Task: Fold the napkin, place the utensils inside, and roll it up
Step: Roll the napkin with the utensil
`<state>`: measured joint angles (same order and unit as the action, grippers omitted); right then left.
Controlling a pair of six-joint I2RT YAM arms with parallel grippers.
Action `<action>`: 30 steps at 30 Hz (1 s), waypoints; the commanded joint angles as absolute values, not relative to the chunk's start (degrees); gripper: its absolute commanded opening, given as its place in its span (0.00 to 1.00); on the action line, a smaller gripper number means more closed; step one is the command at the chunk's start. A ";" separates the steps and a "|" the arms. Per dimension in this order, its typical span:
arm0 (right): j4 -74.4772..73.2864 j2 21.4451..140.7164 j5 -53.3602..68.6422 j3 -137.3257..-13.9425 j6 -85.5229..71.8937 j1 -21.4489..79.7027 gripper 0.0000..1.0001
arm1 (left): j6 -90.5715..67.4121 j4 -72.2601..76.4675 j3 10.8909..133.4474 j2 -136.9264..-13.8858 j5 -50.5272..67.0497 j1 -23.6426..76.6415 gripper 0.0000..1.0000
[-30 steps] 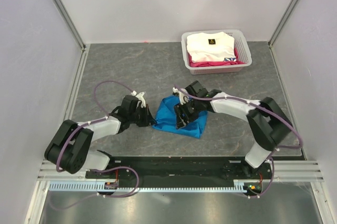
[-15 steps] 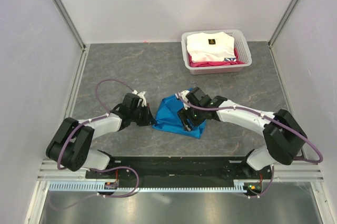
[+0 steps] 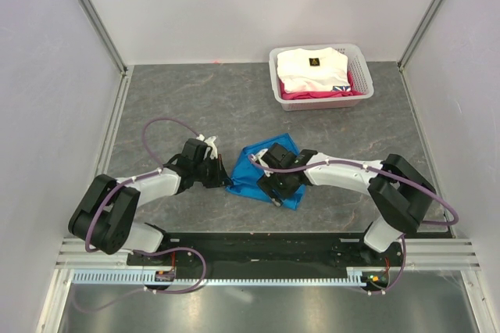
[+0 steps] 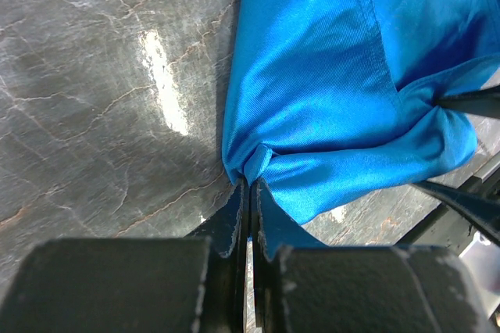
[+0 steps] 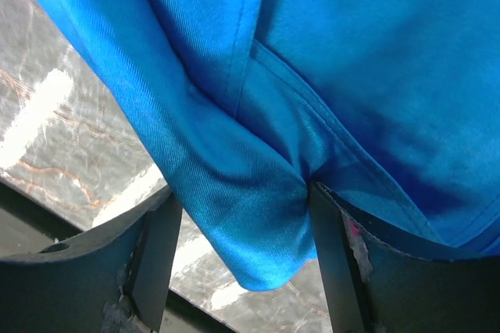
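Note:
The blue napkin (image 3: 251, 166) lies bunched on the grey table between my two arms. My left gripper (image 3: 226, 182) is at the napkin's left corner, and in the left wrist view the left gripper (image 4: 250, 186) is shut on a pinched tip of the napkin (image 4: 328, 91). My right gripper (image 3: 274, 189) rests on the napkin's right part. In the right wrist view the right gripper (image 5: 242, 202) stands open, and a rounded fold of the napkin (image 5: 328, 75) bulges between its fingers, touching the right one. The utensils are out of view.
A white basket (image 3: 276, 83) with folded white and pink clothes (image 3: 312, 67) stands at the back right. White walls enclose the table on three sides. The black base rail (image 3: 266, 248) runs along the near edge.
My right gripper has slid toward the near edge over the napkin, with its jaws spread wider. More blue cloth shows behind it. The left arm has not moved.

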<state>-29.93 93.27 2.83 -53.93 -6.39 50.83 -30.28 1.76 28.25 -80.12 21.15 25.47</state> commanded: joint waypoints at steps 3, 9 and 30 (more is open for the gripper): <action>-37.00 94.74 -1.30 -56.42 -10.63 53.26 0.71 | -28.65 0.35 29.71 -80.86 21.62 25.40 0.02; -41.22 95.97 -6.24 -58.18 -13.62 54.58 0.69 | -28.74 0.35 29.88 -81.04 21.36 25.40 0.02; -46.94 97.38 -6.08 -59.42 -18.54 56.69 0.18 | -28.92 -1.67 30.76 -82.79 21.01 25.31 0.02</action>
<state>-44.07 96.47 -7.60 -59.33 -17.30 56.58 -30.33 0.43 29.45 -81.65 22.70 25.50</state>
